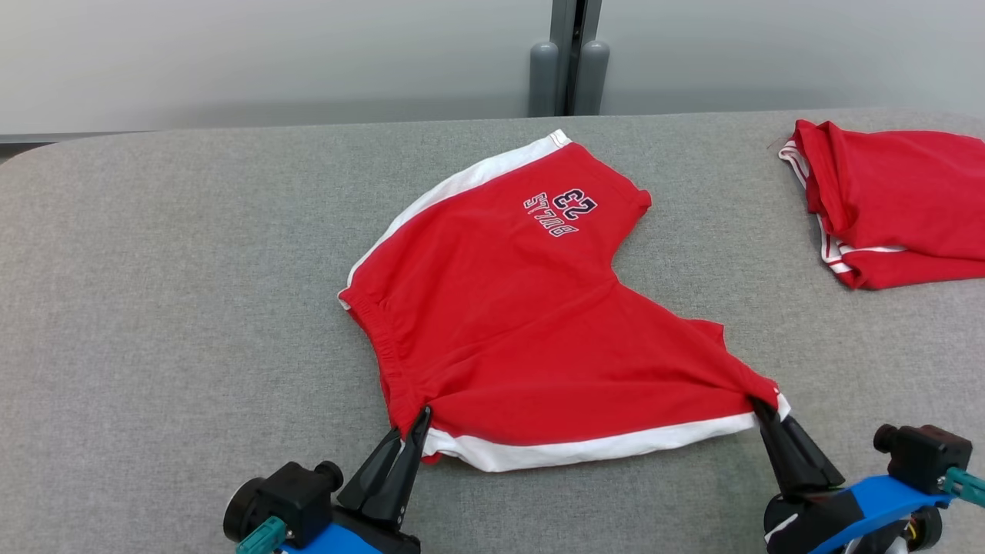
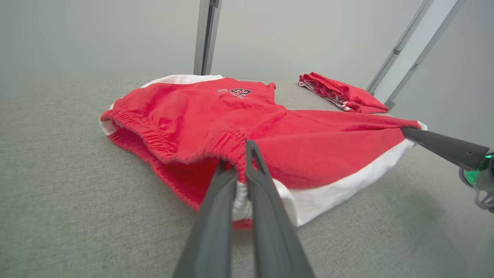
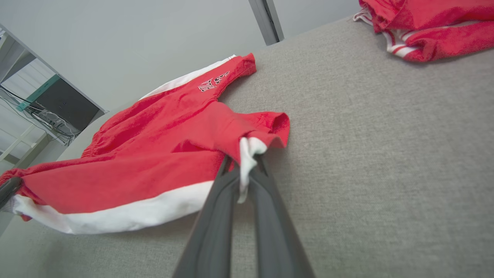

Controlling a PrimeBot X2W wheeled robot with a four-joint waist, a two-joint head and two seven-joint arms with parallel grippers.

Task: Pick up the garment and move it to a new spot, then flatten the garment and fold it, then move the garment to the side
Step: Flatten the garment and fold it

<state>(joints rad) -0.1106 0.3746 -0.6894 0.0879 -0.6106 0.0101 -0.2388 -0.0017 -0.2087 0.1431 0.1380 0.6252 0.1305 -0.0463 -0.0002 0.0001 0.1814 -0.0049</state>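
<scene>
The left gripper (image 1: 420, 422) had its fingers clamped on the waistband corner of the red shorts (image 1: 531, 308), where the white side stripe ends. From those fingertips the shorts spread away and to the right over the grey table (image 1: 154, 323). Their near edge was drawn into a taut line, seemingly so the cloth could be pulled flat. At the far end of that edge the right gripper (image 1: 760, 408) was pinched shut on the leg hem. Well beyond the right fingers lay a folded red garment (image 1: 900, 208), likely set aside.
</scene>
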